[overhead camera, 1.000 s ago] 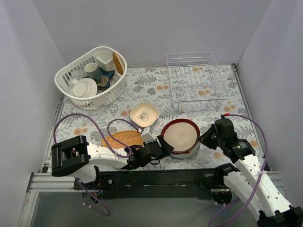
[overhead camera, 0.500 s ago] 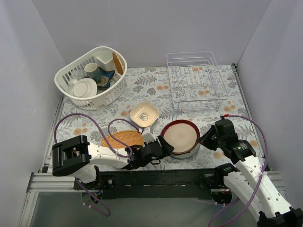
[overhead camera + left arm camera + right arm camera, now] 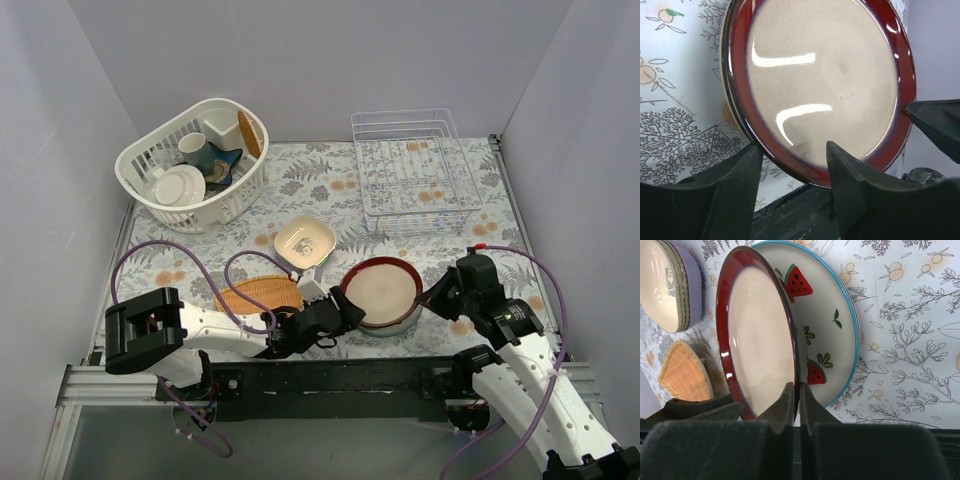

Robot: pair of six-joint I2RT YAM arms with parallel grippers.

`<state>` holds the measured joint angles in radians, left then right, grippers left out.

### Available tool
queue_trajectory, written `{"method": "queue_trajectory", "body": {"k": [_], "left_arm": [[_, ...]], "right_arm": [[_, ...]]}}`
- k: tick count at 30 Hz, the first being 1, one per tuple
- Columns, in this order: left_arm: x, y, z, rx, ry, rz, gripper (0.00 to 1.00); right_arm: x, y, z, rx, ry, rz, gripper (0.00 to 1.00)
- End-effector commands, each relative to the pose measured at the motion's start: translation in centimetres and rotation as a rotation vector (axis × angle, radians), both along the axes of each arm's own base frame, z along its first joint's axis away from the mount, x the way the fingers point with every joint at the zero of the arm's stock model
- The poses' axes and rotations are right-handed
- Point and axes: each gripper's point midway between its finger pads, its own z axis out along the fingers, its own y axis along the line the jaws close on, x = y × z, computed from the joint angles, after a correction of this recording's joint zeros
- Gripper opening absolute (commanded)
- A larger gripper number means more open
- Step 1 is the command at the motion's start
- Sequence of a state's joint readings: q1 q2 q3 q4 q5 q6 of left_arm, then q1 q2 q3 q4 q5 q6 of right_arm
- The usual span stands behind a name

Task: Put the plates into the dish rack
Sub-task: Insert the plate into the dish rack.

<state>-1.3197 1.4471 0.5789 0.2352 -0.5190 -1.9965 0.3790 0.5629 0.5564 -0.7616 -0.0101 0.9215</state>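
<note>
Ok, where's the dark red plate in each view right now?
Top external: the dark red plate sits low, right of centre, between the two arms.
Left wrist: the plate fills the upper middle.
Right wrist: the plate is left of centre, tilted, its rim pinched in the right hand.
Shared landmark: the floral table cover.

no readable text, labels or numbers show anywhere.
</note>
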Motion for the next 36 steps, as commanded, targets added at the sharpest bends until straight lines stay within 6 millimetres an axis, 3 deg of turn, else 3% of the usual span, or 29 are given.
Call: {"method": "queue_trajectory", "body": {"k": [1, 6, 13, 22, 23, 26, 30, 36], "left_arm": [[1.6, -1.4, 4.4, -0.435, 0.250, 0.282, 0.46], [1.8, -1.8, 4.1, -0.432, 0.255, 0.283, 0.23], [1.7, -1.7, 3.7, -0.425, 0.266, 0.287, 0.01], [1.9, -0.8, 4.7, -0.438, 0.243, 0.288, 0.00], [1.9, -0.6, 5.6, -0.457, 0.236, 0.285, 0.00], [2.1, 0.4, 6.0, -0.448, 0.219, 0.294, 0.00], [2.4, 2.8, 8.4, -0.496, 0.171, 0.322, 0.00], [3.1, 5.3, 8.9, -0.533, 0.138, 0.370, 0.00]], "right_arm": [[0.4, 1.9, 3.2, 0.115, -0.084, 0.055, 0.01], [0.1, 2.0, 3.0, 0.122, -0.074, 0.066, 0.01], [-0.4, 2.2, 2.4, 0.131, -0.055, 0.077, 0.01], [-0.9, 2.1, 1.1, 0.116, -0.034, 0.094, 0.01], [-0.9, 2.0, 1.0, 0.113, -0.034, 0.094, 0.01], [-1.0, 2.1, 0.3, 0.116, -0.042, 0.098, 0.01], [-0.9, 2.4, -0.2, 0.145, -0.082, 0.114, 0.01], [-1.1, 2.9, -1.6, 0.174, -0.082, 0.130, 0.06]]}}
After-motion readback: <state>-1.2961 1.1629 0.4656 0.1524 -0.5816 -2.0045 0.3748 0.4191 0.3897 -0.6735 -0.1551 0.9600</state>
